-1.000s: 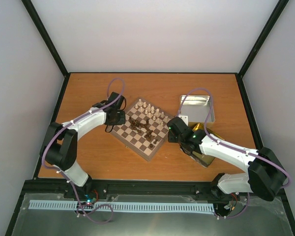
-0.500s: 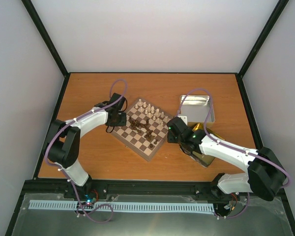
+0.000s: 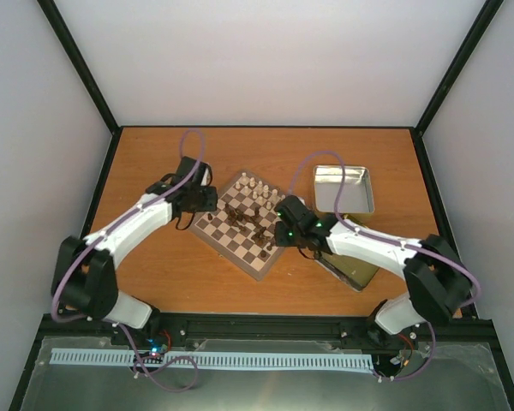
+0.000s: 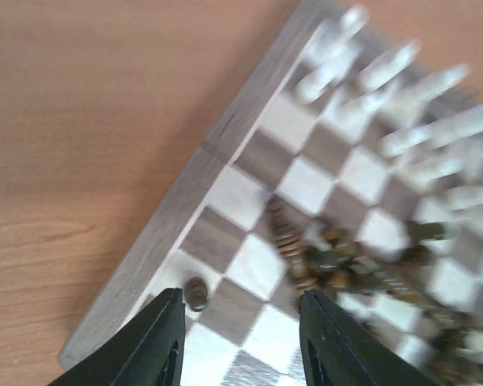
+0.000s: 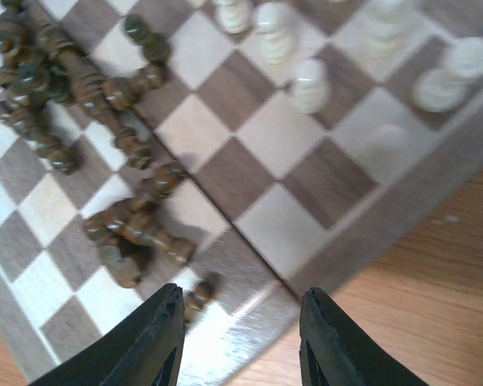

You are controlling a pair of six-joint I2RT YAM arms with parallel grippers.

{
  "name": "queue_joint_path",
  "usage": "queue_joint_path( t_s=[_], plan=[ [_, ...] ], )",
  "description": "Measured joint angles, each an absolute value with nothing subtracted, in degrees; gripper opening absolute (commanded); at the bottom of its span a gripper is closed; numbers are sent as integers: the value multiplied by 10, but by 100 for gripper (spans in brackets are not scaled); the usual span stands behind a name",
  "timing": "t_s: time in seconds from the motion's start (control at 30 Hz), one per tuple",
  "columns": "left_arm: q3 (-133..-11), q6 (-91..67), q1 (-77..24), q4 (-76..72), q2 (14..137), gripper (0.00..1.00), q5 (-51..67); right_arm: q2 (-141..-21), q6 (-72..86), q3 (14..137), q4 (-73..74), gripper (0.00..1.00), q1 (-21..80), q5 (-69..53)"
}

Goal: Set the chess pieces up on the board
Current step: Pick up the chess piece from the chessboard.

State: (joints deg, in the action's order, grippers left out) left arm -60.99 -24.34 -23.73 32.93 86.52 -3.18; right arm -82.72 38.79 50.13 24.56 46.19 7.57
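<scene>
Movement is coming from both my arms: the right gripper point(image 5: 241, 338) is now hanging over the right edge of the board point(image 3: 230, 244) instead of off beside it, toward the silver tin point(image 3: 343, 188). Its jaws are partly open and carrying nothing. This is bringing the dark chess pieces point(image 5: 105, 96), lying toppled in a heap mid-board, within reach for a pick. My left gripper point(image 4: 241, 338), equally open and empty, is hovering at the board's left corner, having edged slightly farther back over the table point(image 3: 180, 274).
</scene>
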Motion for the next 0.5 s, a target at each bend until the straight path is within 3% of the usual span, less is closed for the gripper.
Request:
queue_joint_path(
  t_s=[0.23, 0.5],
  plan=[
    [-551, -254, -237, 262, 726, 44, 22, -914, 395, 571, 270, 39, 500, 63],
    [-521, -258, -237, 252, 714, 45, 44, -950, 413, 598, 313, 39, 520, 72]
  ],
)
